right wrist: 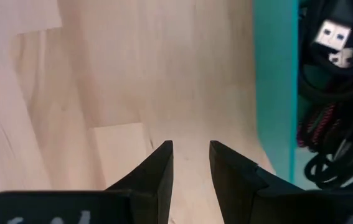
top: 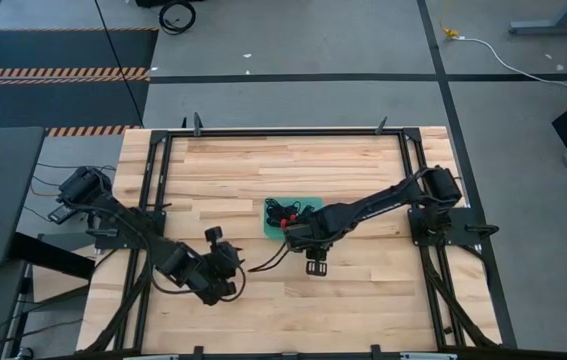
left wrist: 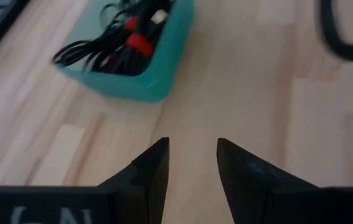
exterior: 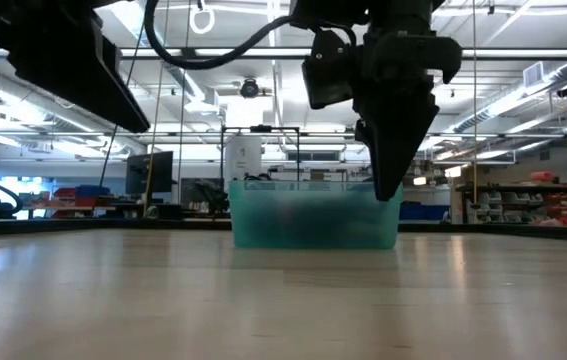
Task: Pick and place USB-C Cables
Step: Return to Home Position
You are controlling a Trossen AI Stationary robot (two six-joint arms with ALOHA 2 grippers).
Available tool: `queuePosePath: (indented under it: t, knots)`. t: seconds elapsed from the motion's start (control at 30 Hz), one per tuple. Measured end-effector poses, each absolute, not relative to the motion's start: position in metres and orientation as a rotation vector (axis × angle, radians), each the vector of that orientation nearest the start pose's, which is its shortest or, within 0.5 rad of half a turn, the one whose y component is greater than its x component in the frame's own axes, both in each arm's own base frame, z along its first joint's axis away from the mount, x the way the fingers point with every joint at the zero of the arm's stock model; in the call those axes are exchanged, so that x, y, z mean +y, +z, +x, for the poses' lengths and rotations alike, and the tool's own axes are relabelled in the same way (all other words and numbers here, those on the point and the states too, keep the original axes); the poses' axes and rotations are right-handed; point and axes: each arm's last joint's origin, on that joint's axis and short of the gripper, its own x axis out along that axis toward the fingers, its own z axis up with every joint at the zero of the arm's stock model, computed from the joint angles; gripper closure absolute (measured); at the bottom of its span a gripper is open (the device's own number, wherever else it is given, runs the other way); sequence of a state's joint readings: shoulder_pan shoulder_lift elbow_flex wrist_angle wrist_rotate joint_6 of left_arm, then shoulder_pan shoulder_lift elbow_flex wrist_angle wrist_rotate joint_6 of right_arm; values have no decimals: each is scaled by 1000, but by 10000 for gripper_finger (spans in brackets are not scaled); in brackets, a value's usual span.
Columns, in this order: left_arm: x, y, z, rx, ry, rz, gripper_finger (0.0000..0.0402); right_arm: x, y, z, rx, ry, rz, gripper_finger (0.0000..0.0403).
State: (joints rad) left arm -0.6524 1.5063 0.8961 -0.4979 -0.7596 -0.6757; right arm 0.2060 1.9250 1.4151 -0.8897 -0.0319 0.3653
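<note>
High view: USB-C Cables (top: 283, 210) sit piled in a teal bin (top: 269, 232) around the middle of the desk (top: 263, 165); no bundle seen loose on the wood. They are mostly black coils, some with red ties, and two pale plug ends show in the right wrist view. Right gripper (right wrist: 190, 144) hangs just beside the bin's near wall, pointing down at bare desk, fingers a little apart and holding nothing. Left gripper (left wrist: 192, 142) is near the desk's front-left part, facing the bin from farther off, fingers apart and empty. Handling guess: the bundles look light, soft and floppy, and their loops are likely to snag neighbours in the pile. Best hold is probably across the tied waist at a red tie, not on a plug or a single loose loop. In the way: the bin walls, the tangle itself, and the right arm lying across the bin's right side, which would block the left arm's reach from there. Off the desk, a black ring coil (top: 176, 15) and a white cable (top: 503, 55) with a yellow end lie on the floor, well apart from everything.
</note>
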Motion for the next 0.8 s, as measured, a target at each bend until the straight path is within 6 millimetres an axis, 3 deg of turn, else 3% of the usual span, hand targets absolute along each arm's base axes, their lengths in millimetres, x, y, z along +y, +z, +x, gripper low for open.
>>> queuePosePath:
  t: [0.23, 0.47, 0.63, 0.8]
  knots:
    - [-146, 204, 257, 702, 218, 93, 260, 82, 214, 357, 1340, -19, 196, 292]
    - [-96, 207, 288, 750, 126, 0, 269, 73, 259, 336, 1217, -106, 130, 292]
    - [-64, 216, 302, 689, 101, -45, 312, 68, 276, 327, 1148, -162, 72, 292]
    - [-46, 236, 296, 633, 57, -38, 384, 64, 287, 316, 1155, -179, -6, 305]
